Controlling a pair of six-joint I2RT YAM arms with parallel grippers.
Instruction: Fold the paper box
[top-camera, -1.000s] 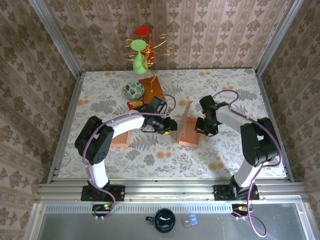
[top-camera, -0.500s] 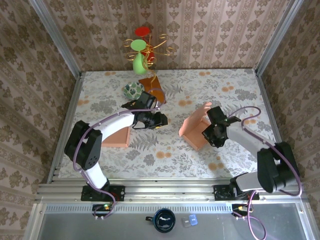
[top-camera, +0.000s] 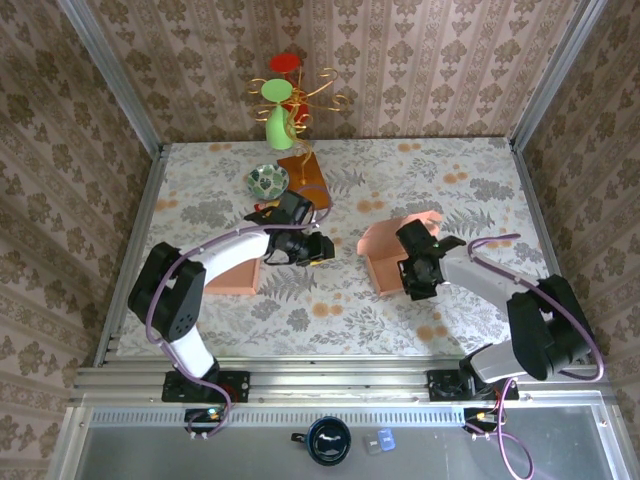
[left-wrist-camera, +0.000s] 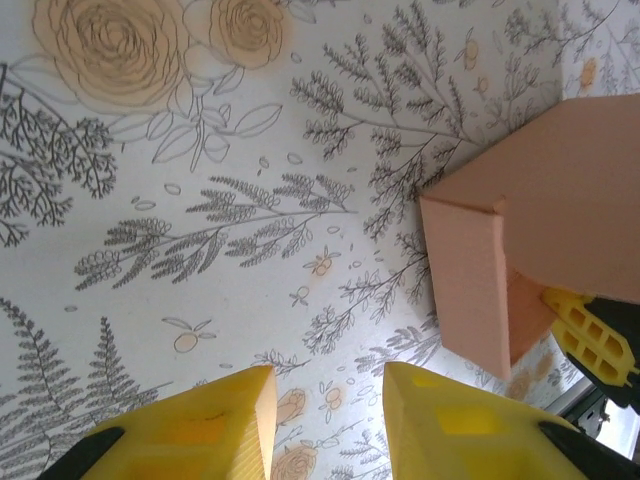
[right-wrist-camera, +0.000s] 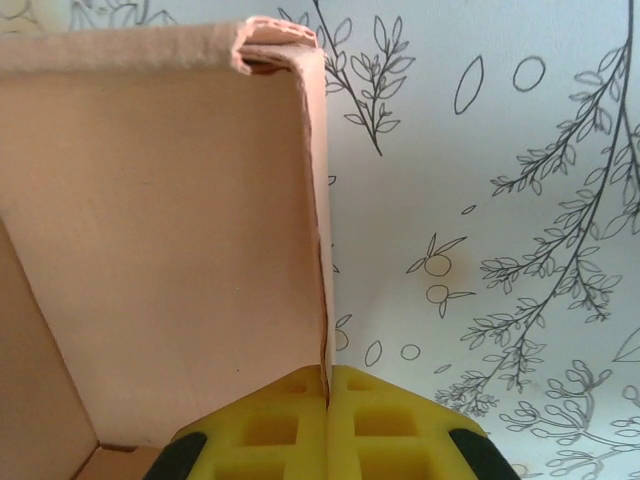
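J: Pink paper box (top-camera: 385, 252), where is it?
R: On the table (top-camera: 450, 180), right of centre, partly erected, with one side raised.
J: Right end effector (top-camera: 415, 278)?
R: Clenched on the edge of the upright wall (right-wrist-camera: 318, 200), cardboard pinched tight (thin sheet, seen edge-on in the right wrist view).
J: Left end effector (left-wrist-camera: 330, 400)?
R: Released. Fingers apart with nothing between them, over bare table. It's near the box's corner, not touching it.
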